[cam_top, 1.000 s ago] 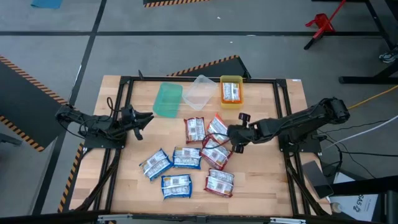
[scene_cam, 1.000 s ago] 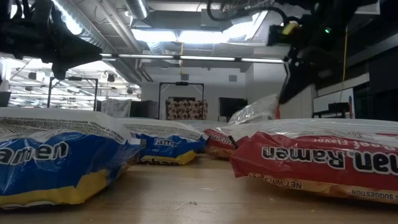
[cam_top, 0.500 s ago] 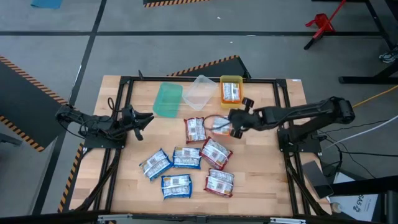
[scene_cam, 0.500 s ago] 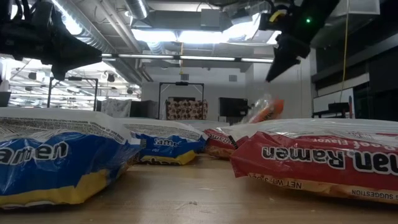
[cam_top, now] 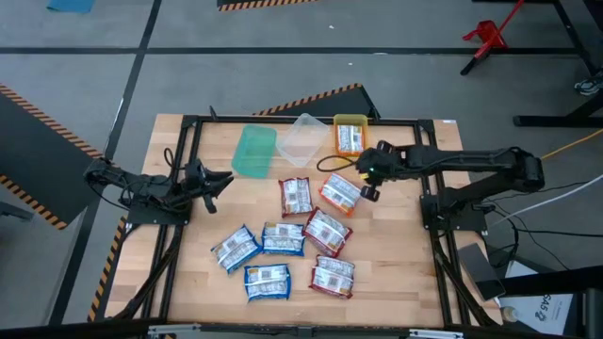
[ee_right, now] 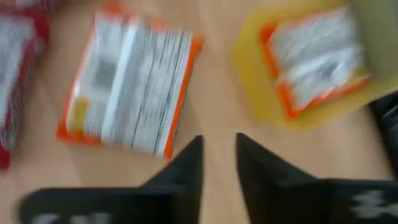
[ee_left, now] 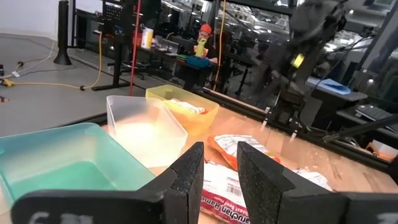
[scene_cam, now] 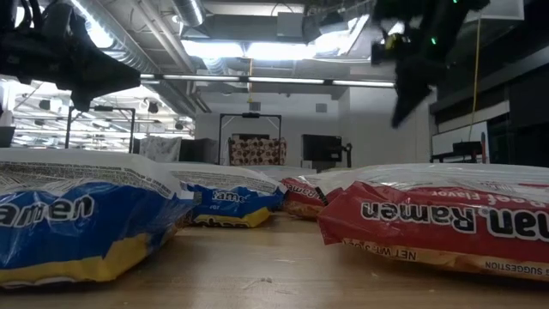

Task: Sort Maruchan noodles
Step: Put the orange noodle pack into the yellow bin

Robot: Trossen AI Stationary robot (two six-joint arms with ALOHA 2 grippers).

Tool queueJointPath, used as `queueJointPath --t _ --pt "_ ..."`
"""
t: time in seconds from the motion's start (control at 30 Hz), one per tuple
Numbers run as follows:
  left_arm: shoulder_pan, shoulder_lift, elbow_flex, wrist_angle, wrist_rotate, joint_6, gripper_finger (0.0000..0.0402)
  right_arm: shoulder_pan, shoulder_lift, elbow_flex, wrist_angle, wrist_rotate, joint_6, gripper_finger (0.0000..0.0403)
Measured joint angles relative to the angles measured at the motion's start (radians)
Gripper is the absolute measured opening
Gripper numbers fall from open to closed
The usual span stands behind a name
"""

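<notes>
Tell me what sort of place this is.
Probably a robotics lab or workshop: a wooden table on a concrete floor with striped hazard tape, exposed ceiling ducts, and cluttered workbenches behind.

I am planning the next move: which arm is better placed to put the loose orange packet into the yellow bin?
Probably the right: its gripper hovers beside the orange packet, just below the yellow bin. The left gripper waits at the table's left side.

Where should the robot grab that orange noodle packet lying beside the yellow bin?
Probably by a short crimped edge, from above. The orange packet lies flat and loose on the table, near the right gripper, so pinching its thin end seems easier than spanning its width.
</notes>
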Motion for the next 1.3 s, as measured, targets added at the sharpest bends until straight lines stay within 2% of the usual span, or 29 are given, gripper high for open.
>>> queueJointPath --t 0.13,0.23,0.3,0.4,0.73,1.1,1.2,1.3 --pt "0.0 0.0 0.0 -0.004 0.012 0.0 0.009 -0.005 -0.002 -0.098 0.102 -0.104 -0.025 0.0188" --pt "0.0 0.0 0.0 -0.008 0.013 0.0 0.009 -0.003 -0.001 -0.17 0.179 -0.105 -0.01 0.0253" --pt "0.0 0.0 0.0 -0.008 0.013 0.0 0.009 -0.005 -0.001 -0.211 0.226 -0.102 -0.001 0.0283" --pt "0.0 0.0 0.0 -0.008 0.013 0.0 0.009 -0.017 0.003 -0.253 0.286 -0.102 0.002 0.0306" --pt "0.0 0.0 0.0 -0.007 0.012 0.0 0.009 -0.069 0.096 -0.274 0.343 -0.167 -0.088 0.0312" --pt "0.0 0.0 0.0 -0.007 0.012 0.0 0.009 -0.068 0.219 -0.272 0.458 -0.208 -0.163 0.0311" --pt "0.0 0.0 0.0 -0.008 0.012 0.0 0.009 -0.068 0.247 -0.272 0.459 -0.209 -0.163 0.0296" --pt "0.0 0.0 0.0 -0.014 0.012 0.0 0.009 -0.068 0.26 -0.27 0.463 -0.217 -0.162 0.0262"
